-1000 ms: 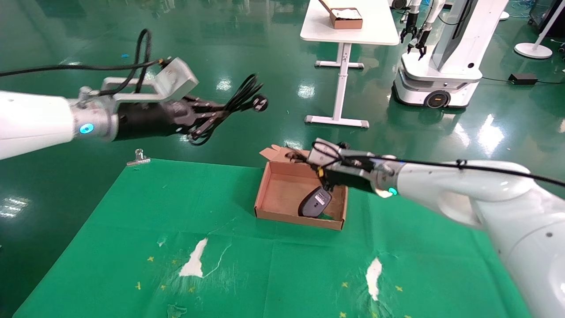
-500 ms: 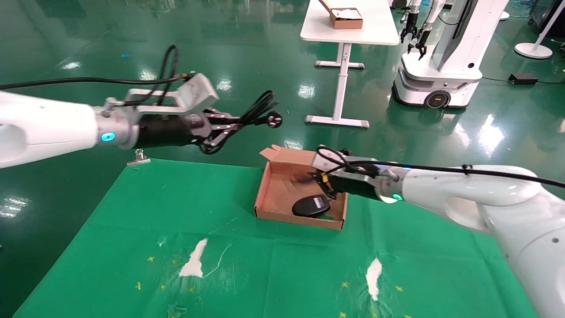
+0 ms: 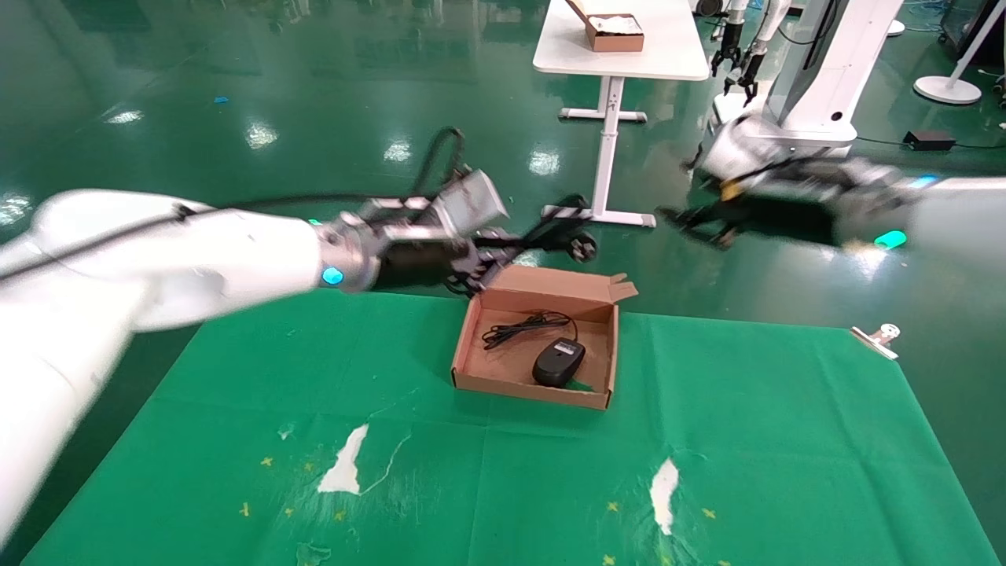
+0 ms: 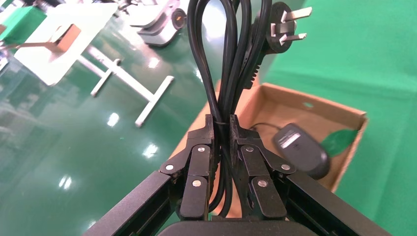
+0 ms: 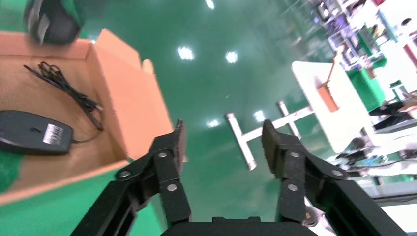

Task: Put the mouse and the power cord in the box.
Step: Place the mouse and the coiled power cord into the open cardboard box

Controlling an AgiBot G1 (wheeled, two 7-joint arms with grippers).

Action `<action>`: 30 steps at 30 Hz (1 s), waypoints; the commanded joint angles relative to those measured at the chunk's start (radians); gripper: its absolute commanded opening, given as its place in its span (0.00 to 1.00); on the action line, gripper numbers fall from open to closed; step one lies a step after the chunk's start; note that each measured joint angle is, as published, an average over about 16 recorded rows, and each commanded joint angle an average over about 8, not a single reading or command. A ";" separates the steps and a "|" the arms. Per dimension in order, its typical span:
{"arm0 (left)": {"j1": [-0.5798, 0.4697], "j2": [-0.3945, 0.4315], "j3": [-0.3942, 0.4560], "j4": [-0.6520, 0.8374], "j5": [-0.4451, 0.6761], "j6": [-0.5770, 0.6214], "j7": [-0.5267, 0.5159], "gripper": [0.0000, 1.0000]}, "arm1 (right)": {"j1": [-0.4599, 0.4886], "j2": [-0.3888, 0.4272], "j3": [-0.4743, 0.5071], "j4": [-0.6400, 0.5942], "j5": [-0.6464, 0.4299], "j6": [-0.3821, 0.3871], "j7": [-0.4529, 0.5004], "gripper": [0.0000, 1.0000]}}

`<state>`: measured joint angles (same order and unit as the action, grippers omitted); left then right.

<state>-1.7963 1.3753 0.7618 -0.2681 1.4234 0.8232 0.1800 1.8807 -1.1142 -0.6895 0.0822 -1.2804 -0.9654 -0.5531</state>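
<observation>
You get bright, even overhead light here: white glare spots dot the glossy green floor [image 3: 259, 134], while the box [image 3: 534, 385] throws only a faint, soft shadow on the green cloth [image 3: 236, 377]. Motion blur smears the right gripper [image 3: 695, 224] badly in the head view, so its outline there is perhaps only roughly readable, and the left arm [image 3: 157, 259] streaks towards the frame edge. In the wrist views the near fingers [image 5: 169, 162] stay sharp while the far background softens.
</observation>
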 commanded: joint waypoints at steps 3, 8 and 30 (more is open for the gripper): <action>0.062 0.001 0.070 -0.114 -0.011 -0.084 -0.102 0.02 | 0.067 0.087 -0.008 0.004 -0.010 -0.142 -0.001 1.00; 0.091 -0.003 0.153 -0.177 -0.058 -0.142 -0.251 0.64 | 0.100 0.161 -0.040 -0.021 -0.054 -0.253 0.025 1.00; 0.162 -0.095 0.206 -0.348 -0.175 -0.110 -0.383 1.00 | 0.007 0.245 -0.021 0.073 -0.030 -0.393 0.137 1.00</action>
<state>-1.6333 1.2796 0.9669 -0.6171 1.2475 0.7142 -0.2028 1.8859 -0.8686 -0.7096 0.1587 -1.3087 -1.3596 -0.4144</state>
